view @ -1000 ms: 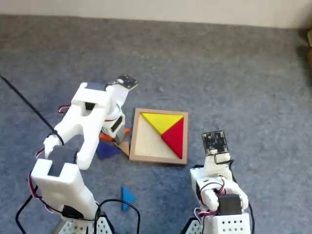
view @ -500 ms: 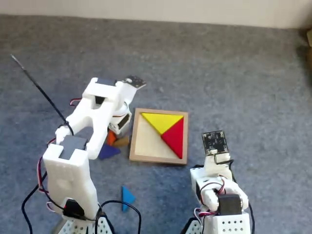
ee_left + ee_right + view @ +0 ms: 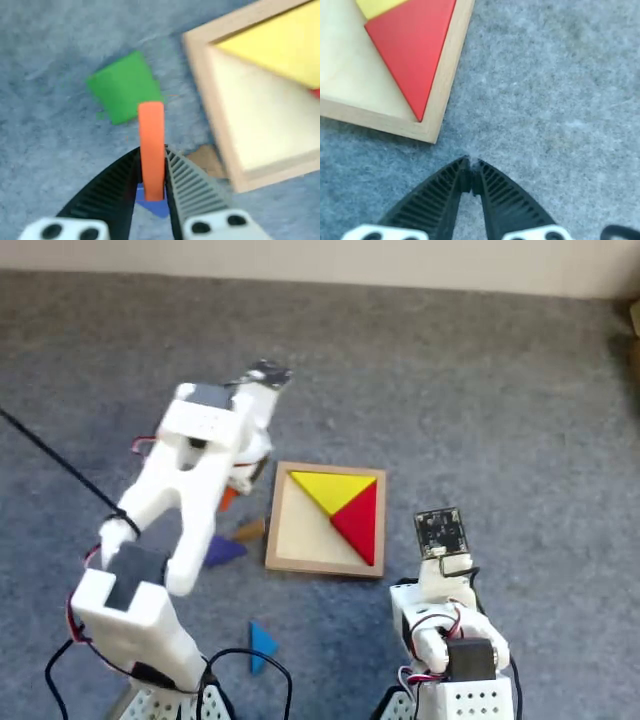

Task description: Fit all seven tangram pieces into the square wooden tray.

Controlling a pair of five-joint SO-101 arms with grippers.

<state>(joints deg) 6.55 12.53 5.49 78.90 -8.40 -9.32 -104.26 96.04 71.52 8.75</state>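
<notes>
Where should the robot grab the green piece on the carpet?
Probably by two opposite straight edges, coming down from above. The green piece lies flat on the carpet with its broad face up, apart from the wooden tray, so its sides look free to pinch.

Square wooden tray [image 3: 320, 568], centre frame, held yellow triangle [image 3: 328, 488] and red triangle [image 3: 360, 520]; orange piece [image 3: 229, 499], brown piece [image 3: 250, 530], purple piece [image 3: 222, 551] were left of it; blue triangle [image 3: 262, 641] lower left.

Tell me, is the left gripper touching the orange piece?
Touching. Left wrist view: fingers of the left gripper press both sides of the orange piece.
</notes>
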